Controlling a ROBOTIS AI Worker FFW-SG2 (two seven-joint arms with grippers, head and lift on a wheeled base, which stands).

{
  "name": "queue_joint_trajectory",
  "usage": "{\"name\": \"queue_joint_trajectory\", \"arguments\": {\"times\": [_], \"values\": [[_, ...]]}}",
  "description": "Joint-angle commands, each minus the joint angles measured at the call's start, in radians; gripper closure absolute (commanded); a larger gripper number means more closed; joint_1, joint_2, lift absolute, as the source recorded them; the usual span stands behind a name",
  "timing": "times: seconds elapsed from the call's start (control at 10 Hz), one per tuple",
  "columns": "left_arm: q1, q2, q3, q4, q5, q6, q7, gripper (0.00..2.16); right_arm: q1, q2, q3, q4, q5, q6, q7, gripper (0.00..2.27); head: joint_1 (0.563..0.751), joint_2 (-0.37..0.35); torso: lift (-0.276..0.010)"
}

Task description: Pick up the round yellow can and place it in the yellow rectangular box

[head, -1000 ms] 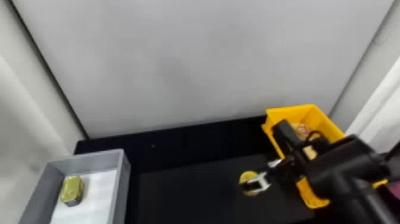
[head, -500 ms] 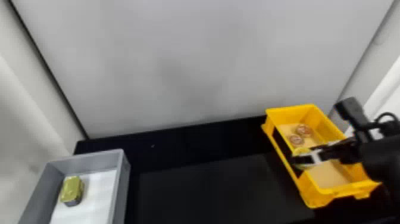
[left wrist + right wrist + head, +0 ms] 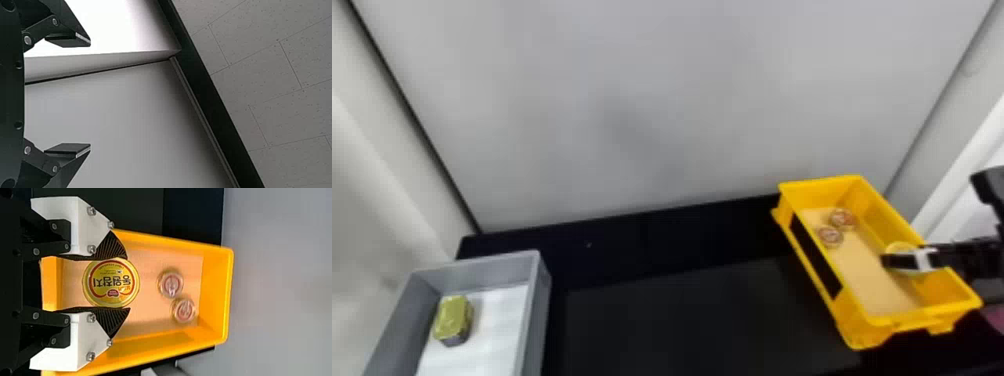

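Right end effector (image 3: 899, 255) pinches the round yellow can (image 3: 110, 282) between its two fingers, one against each side, over the near part of the yellow rectangular box (image 3: 862, 325); whether the can touches the box floor is impossible to tell. One finger's white housing overlaps a long rim in the wrist view. Box floor shows between the can and two small round cans (image 3: 836, 227) towards the far end. The right arm (image 3: 969, 257) enters from the right edge, crossing the right long rim at a low slant. Black counter (image 3: 692, 320) stretches widely between the box and a grey bin (image 3: 534, 300). The left end effector (image 3: 88, 95) has its fingers spread.
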Motion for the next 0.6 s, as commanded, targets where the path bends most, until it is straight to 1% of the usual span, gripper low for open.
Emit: {"name": "queue_joint_trajectory", "arguments": {"times": [0.0, 0.1, 0.2, 0.3, 0.4, 0.5], "values": [[-0.001, -0.001, -0.004, 0.000, 0.000, 0.002, 0.000, 0.31, -0.016, 0.002, -0.091, 0.114, -0.101, -0.075, -0.101, 0.72, 0.740, 0.018, 0.000], [-0.001, -0.003, -0.004, 0.000, 0.000, 0.002, 0.000, 0.31, -0.026, -0.007, -0.115, 0.212, -0.262, -0.131, -0.188, 0.72, 0.740, 0.018, 0.000], [-0.004, -0.005, -0.006, 0.000, 0.000, 0.000, 0.000, 0.31, -0.030, -0.030, -0.115, 0.298, -0.453, -0.163, -0.291, 0.72, 0.740, 0.018, 0.000], [-0.006, -0.005, -0.012, 0.000, 0.000, -0.001, 0.000, 0.31, -0.031, -0.068, -0.081, 0.398, -0.681, -0.217, -0.392, 0.72, 0.740, 0.018, 0.000], [-0.011, -0.005, -0.013, 0.001, -0.002, -0.003, 0.000, 0.31, -0.030, -0.095, -0.043, 0.450, -0.807, -0.258, -0.458, 0.72, 0.740, 0.018, 0.000], [-0.012, -0.006, -0.016, 0.001, 0.000, -0.004, 0.000, 0.31, -0.037, -0.099, -0.038, 0.485, -0.845, -0.286, -0.483, 0.72, 0.740, 0.018, 0.000]]}}
